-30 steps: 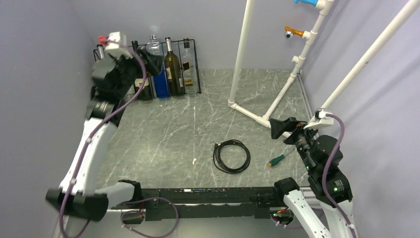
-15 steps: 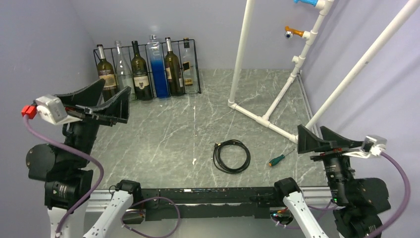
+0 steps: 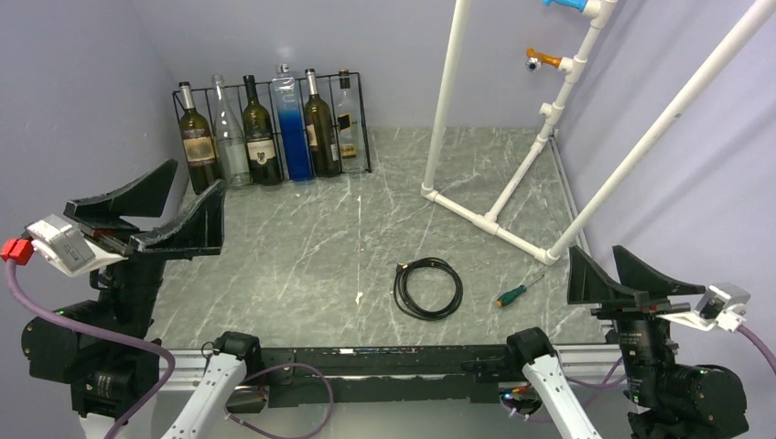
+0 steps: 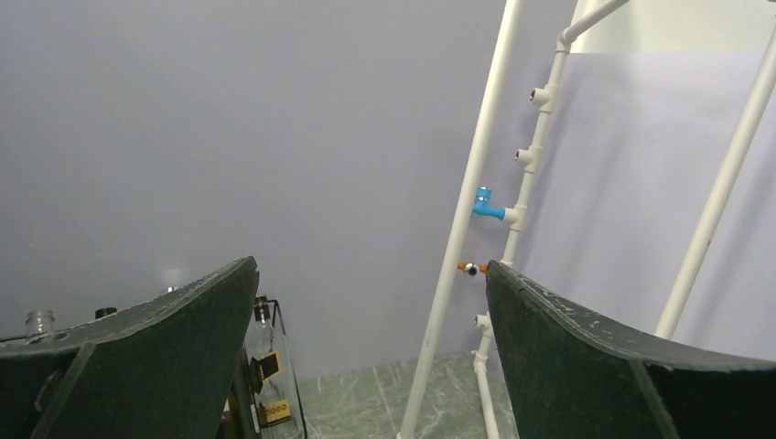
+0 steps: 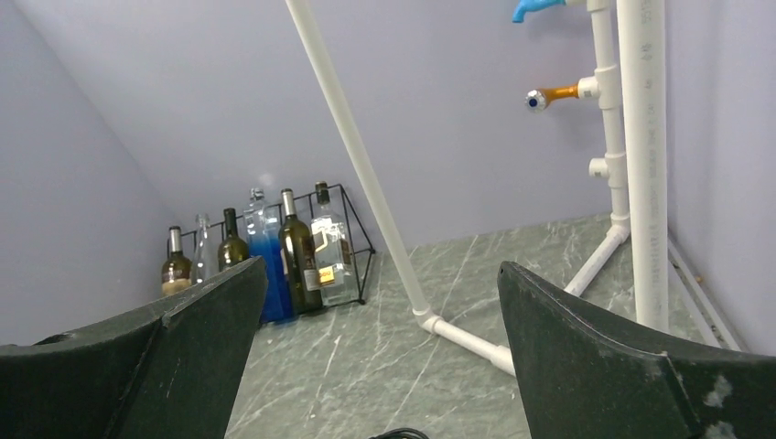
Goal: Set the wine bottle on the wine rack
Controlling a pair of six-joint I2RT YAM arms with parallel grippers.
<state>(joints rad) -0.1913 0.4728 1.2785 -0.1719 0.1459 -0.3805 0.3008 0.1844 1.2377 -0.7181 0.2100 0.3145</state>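
**Looks Finished, With Nothing in Hand**

Seen from above: a long, low black thin-wire wine rack (image 3: 364,123) against the back wall, at the far left of the grey marbled table (image 3: 302,238). Filled in all six slots with upright bottles. Among them, three dark glass wine bottles (image 3: 259,137), two clear bottles (image 3: 224,128) and one tall clear bottle of blue liquid (image 3: 293,137). Impossible to single out the task's own bottle among the dark ones. No bottle lying or standing loose on the table, and none in either gripper. Reads, therefore, as a completed placement, with probably nothing left beyond parking the arms.

As for pose: left gripper (image 3: 198,176) raised at the near left, well apart from the rack, spread wide around empty air. Right gripper (image 3: 595,251) up at the near right corner, likewise gaping and gripping nothing. Both tilted upward, to judge by wrist views taking in walls and the white pipe frame (image 3: 494,215) more than tabletop.

Between the arms, a coiled black cable (image 3: 427,288) and a green-handled screwdriver (image 3: 512,294), near each other and well apart from both grippers.
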